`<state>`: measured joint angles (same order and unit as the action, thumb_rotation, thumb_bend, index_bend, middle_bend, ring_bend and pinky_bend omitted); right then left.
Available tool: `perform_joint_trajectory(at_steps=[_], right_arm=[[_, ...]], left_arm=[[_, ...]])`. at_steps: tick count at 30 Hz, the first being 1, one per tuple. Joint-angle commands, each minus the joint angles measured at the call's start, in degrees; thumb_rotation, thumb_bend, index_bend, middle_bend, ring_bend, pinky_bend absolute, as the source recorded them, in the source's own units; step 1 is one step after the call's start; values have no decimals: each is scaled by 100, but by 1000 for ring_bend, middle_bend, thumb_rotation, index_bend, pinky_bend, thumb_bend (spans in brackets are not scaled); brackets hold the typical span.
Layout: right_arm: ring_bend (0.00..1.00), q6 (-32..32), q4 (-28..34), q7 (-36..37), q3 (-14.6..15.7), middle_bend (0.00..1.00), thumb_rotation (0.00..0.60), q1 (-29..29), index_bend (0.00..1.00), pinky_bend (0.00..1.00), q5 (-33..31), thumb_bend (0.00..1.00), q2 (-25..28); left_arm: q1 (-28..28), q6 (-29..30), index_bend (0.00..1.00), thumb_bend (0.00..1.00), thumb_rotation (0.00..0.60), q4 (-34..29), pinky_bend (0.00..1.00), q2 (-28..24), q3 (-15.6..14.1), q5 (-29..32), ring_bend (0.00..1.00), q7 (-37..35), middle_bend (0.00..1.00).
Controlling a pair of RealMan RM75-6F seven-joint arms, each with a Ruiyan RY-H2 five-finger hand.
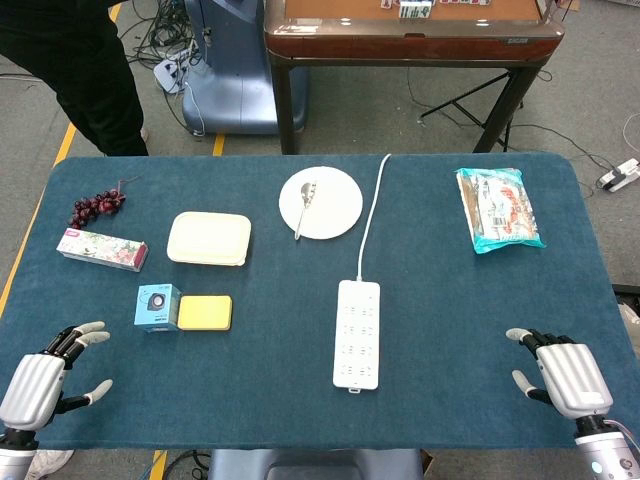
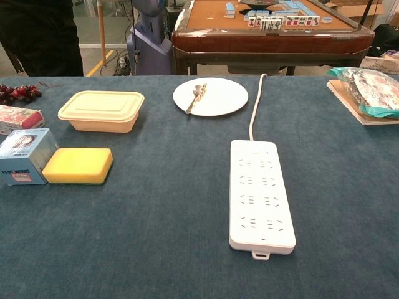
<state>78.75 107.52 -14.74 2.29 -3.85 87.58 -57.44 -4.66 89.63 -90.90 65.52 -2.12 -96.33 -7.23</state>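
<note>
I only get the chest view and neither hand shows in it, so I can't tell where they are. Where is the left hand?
Observer: The left hand is at the near left corner of the table, fingers apart, holding nothing.
Operator: What lies nearest to it?
Observer: The small blue box, with the yellow sponge touching its right side; the hand is apart from both.
Operator: And the right hand?
Observer: The right hand is at the near right corner, also empty, with its fingers apart, well right of the power strip.
Operator: Anything on the far left that I only see in part?
Observer: A bunch of dark grapes lies behind a long flat floral box.
</note>
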Motion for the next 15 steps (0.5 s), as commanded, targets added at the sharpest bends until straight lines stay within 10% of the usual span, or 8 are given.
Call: perform_joint_trajectory(at_steps=[1, 10, 15], right_arm=[[423, -24, -1, 7, -4, 376, 600, -14, 298, 449, -6, 261, -8], [436, -378, -114, -116, -160, 391, 600, -326, 276, 610, -48, 271, -311], [655, -723, 63, -622, -423, 524, 600, -731, 202, 778, -145, 336, -503]], left_arm=[[1, -3, 363, 176, 600, 3, 556, -1, -3, 5, 224, -10, 249], [6, -52, 364, 177, 600, 41, 558, 6, -24, 49, 228, -61, 251], [11, -8, 363, 177, 600, 50, 558, -11, -19, 29, 229, -140, 252]])
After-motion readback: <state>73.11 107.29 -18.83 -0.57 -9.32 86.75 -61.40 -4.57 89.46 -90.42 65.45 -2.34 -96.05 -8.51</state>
